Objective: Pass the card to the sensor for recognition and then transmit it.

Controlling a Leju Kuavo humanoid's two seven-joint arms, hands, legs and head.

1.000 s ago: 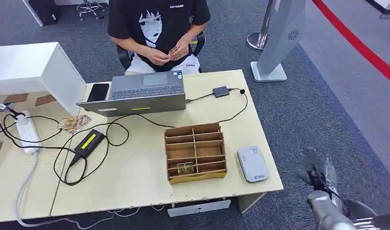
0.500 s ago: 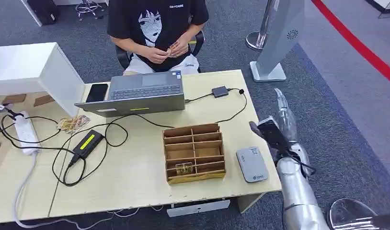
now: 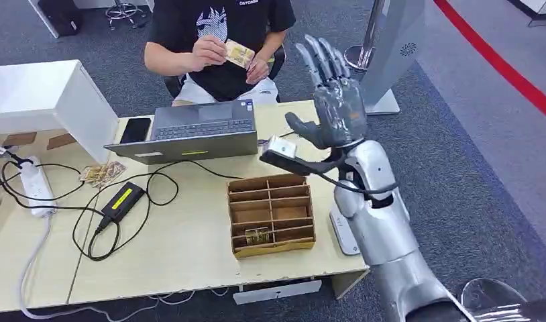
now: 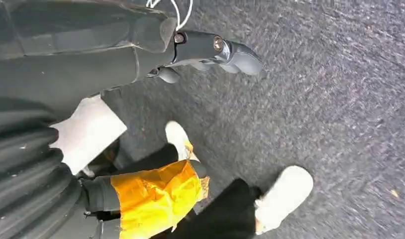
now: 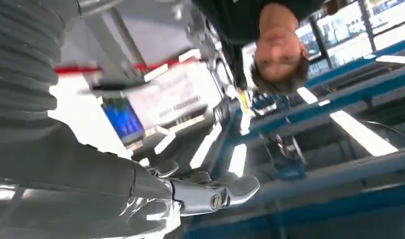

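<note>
A seated person behind the table holds a tan card (image 3: 239,53) up at chest height in one hand. My right hand (image 3: 332,100) is raised high over the table's back right, palm towards the person, fingers spread and holding nothing; its thumb (image 5: 214,194) points into open air. The grey card sensor (image 3: 341,236) lies on the table near the right edge, mostly hidden behind my right forearm. My left hand (image 4: 210,49) hangs over the dark carpet with nothing in it.
A wooden divider box (image 3: 273,213) with a card (image 3: 258,235) in a front slot stands left of the sensor. A laptop (image 3: 196,131), phone (image 3: 137,129), loose cards (image 3: 104,172), power adapter (image 3: 125,199) and cables lie further left. A grey stand (image 3: 391,54) is behind the table.
My right arm has swung up from below the table's right edge to high over its back right, fingers spread. The person has lifted the card from lap to chest height.
</note>
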